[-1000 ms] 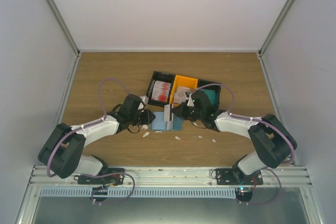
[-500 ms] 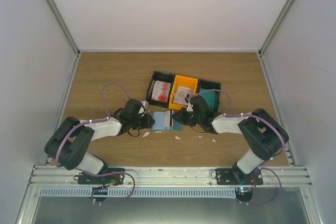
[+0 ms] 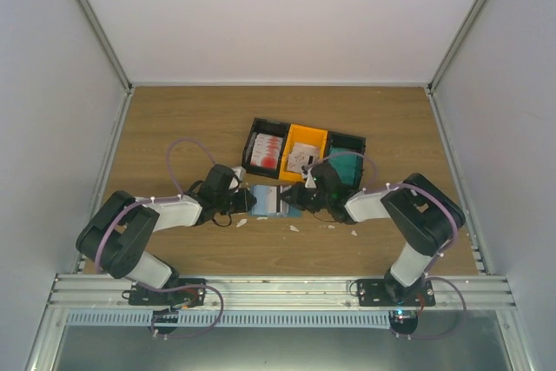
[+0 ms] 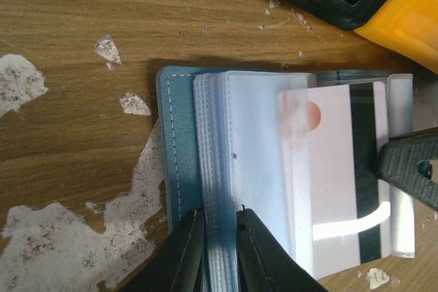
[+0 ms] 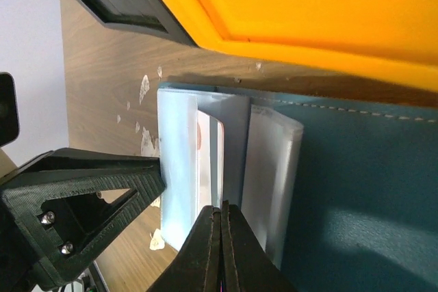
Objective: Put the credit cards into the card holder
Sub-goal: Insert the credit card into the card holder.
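The holder lies open on the desk between my 2 tools, its clear sleeves fanned up from the cover. My left tool is closed on the near edge of that stack of sleeves, pinning a bunch of them so that 1 pocket gapes toward my right tool. The right tool's fingers are pressed almost together on the edge of 1 card, whitish with a red spot and a dark stripe. The end of the card farthest from the right tool sits under a frosted sleeve, while the striped end nearest that tool looks uncovered, so I judge this card about half seated and not yet pushed home. I cannot tell whether other pockets already hold cards. Just beyond both tools stand 3 bins, and more cards lie in them: red-and-white, whitish and teal. As I read it, the task is at an early stage, with most of the cards left to load.
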